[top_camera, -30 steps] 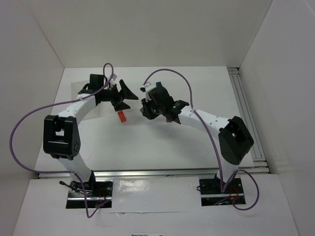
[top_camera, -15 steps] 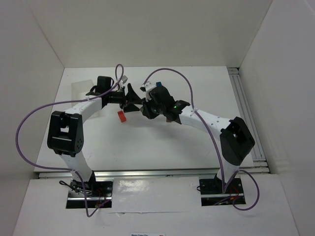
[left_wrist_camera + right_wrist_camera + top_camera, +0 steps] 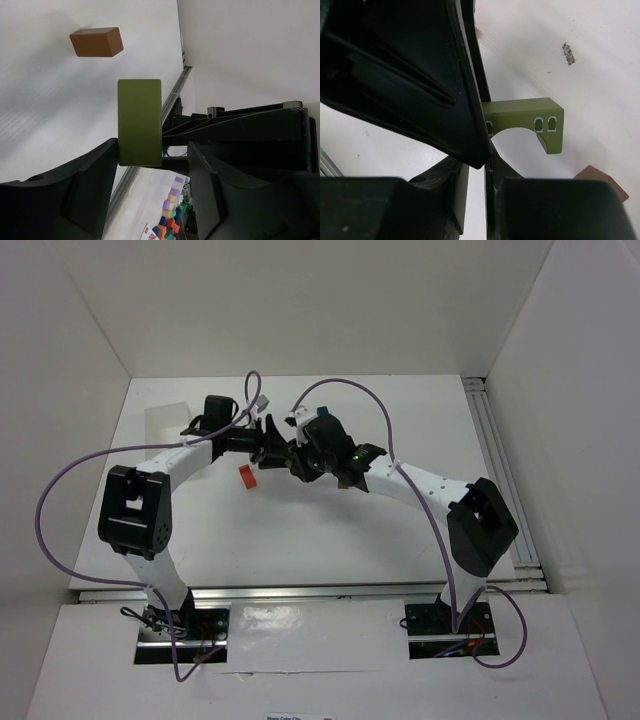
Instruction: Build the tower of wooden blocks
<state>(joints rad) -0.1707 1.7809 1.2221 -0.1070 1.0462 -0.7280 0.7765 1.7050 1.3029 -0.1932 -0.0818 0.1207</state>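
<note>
- White walls [image 3: 300, 300] box in a white table [image 3: 45, 115], and both arms meet over its far half.
- The right gripper [image 3: 485, 150] has its fingers drawn nearly together on one end of the olive green arch block [image 3: 525, 112]. The rest of the block juts out past the tips. It looks to be off the table, though no view shows the gap plainly.
- The left gripper [image 3: 152, 150] is spread wide and straddles the same block. One finger lies just beside a long face of the block, but whether it touches cannot be told. The other finger stands apart, and the right gripper's tips reach in on that side.
- Handling, as a judgement:
  - Painted wood of this size should be light and rigid, so it will not yield or crush under the pads.
  - The smooth paint may be slick, and a hold at one end lets the block pivot.
- Where to hold, as a judgement:
  - The best hold is across the two flat parallel faces at the free leg, with the pads square on.
  - The curved cutout and the thin crown above it are best avoided.
  - The fingers are crowded here, so there is little room for error.
- Past the free end of the arch, away from both sets of fingers, a brown-orange block [image 3: 96, 42] lies flat on the table. It is apart from the arch and gripped by nothing.
- Nothing in view is stacked yet.
</note>
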